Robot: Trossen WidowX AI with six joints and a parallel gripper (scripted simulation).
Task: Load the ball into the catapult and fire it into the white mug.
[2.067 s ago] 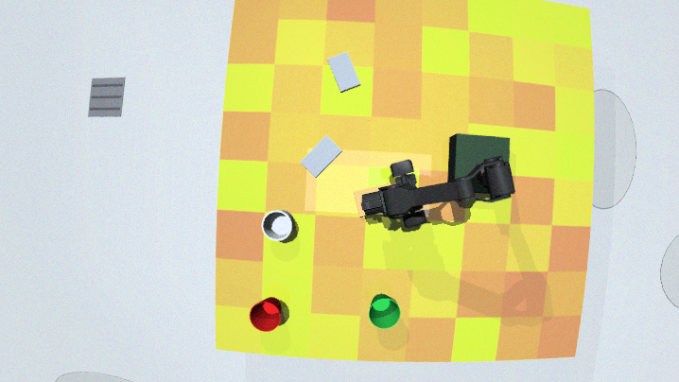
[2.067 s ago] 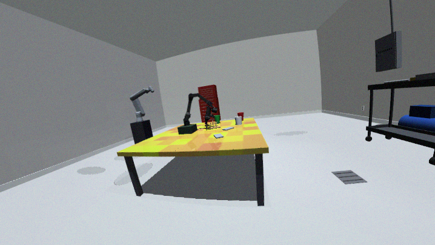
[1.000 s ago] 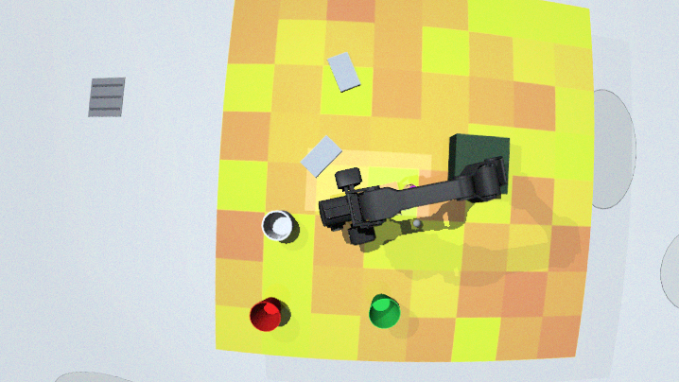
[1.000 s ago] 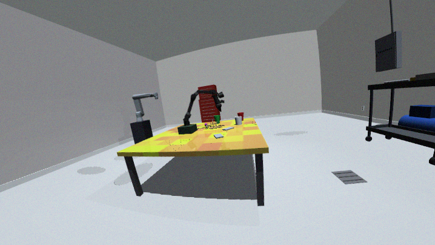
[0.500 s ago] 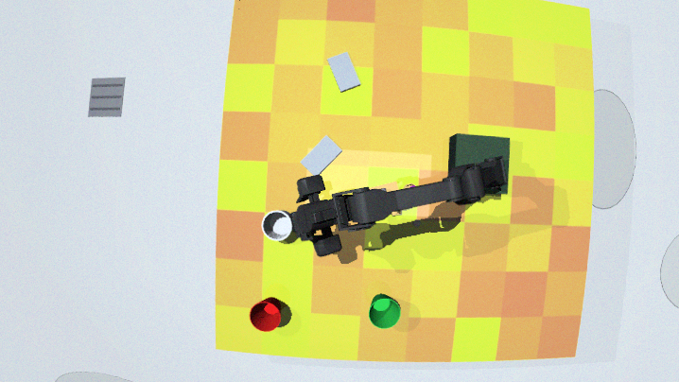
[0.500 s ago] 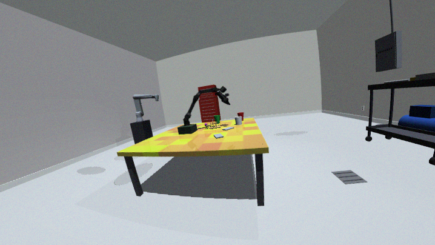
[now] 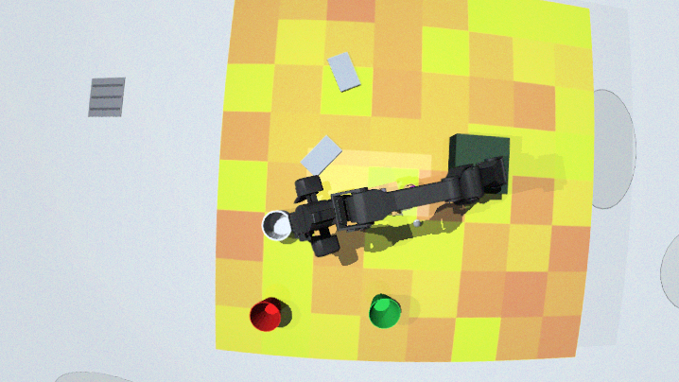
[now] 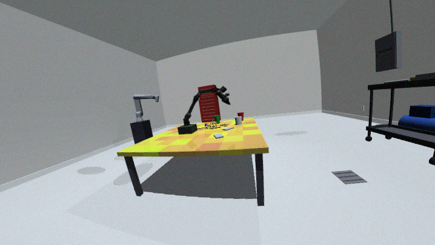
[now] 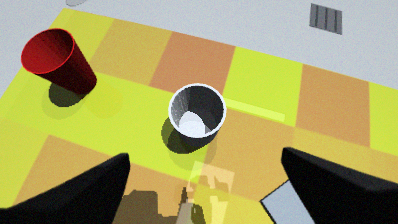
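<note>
End effector (image 7: 298,227) (image 8: 227,100) (image 9: 207,157) spread almost to its widest, gripping nothing, held high above the table (image 7: 527,294) (image 8: 194,147) (image 9: 265,150). Mug (image 7: 276,225) (image 8: 238,120) (image 9: 197,111) upright, framed ahead of the fingers in wrist view. Catapult (image 8: 214,127) on the table, mostly under the arm from above. Ball (image 8: 205,124), purple, at the catapult's base-side end; whether seated, cannot tell. Red cup (image 7: 266,315) (image 8: 240,114) (image 9: 75,65) near the mug; green cup (image 7: 385,312) (image 8: 216,118) well apart from both.
</note>
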